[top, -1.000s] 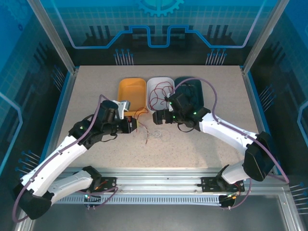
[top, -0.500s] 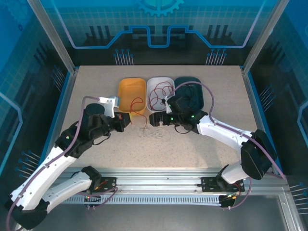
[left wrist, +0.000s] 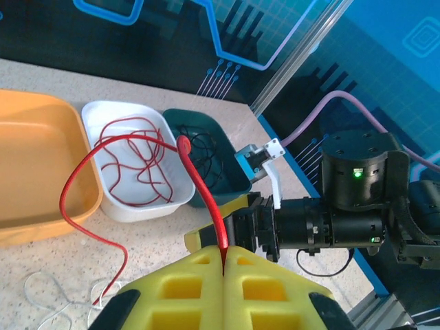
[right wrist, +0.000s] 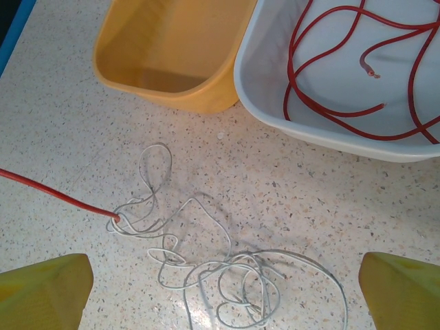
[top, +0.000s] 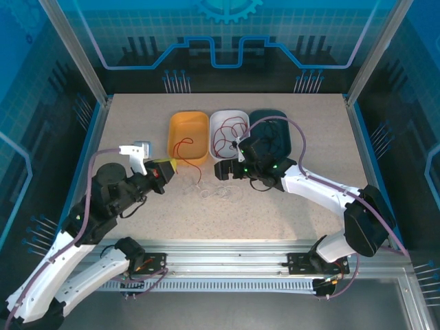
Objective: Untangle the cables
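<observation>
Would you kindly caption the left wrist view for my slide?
Left gripper shut on a red cable; orange tray, white tray and dark tray behind.

Three bins sit on the surface (top: 309,206): orange bin (top: 172,130), white bin (top: 230,112), dark green bin (top: 271,113). Two end effectors: left end effector (top: 167,170), right end effector (top: 221,170). One red cable (left wrist: 199,182) runs outside the bins; the red loops (right wrist: 337,113), black wires (left wrist: 206,148) and pale tangle (right wrist: 227,265) defy a strand count.
</observation>
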You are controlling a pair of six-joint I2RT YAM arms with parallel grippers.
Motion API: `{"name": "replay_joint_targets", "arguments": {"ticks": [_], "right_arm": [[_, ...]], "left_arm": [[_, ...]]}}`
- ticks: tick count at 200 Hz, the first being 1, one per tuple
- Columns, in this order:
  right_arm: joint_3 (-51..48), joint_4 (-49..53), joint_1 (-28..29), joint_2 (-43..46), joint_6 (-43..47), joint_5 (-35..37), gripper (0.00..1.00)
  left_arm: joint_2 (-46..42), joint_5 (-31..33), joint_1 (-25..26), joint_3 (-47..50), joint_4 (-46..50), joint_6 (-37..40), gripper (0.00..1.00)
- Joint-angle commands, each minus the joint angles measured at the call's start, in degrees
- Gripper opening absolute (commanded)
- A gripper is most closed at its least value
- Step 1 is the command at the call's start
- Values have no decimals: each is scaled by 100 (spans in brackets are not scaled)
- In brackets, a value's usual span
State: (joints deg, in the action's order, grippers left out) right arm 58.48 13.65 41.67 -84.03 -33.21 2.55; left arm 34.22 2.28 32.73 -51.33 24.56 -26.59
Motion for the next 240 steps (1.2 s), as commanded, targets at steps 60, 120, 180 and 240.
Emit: {"name": "replay_joint_targets", "arguments": {"ticks": [60, 120, 180, 240], "right_arm": [[-205, -839, 283, 470, 755, -239, 100], [146, -1292, 531, -4, 1322, -493, 82], [851, -1257, 531, -628, 1608, -711, 73], [565, -1372, 509, -304, 1460, -620, 77]], "left_arm": [[-181, -93, -47, 958, -1901, -11, 0], [-177, -287, -39, 1028, -2394, -198, 0], [-179, -453, -45, 943, -2453, -288, 0], [100, -294, -40, 744, -2350, -83, 0]]}}
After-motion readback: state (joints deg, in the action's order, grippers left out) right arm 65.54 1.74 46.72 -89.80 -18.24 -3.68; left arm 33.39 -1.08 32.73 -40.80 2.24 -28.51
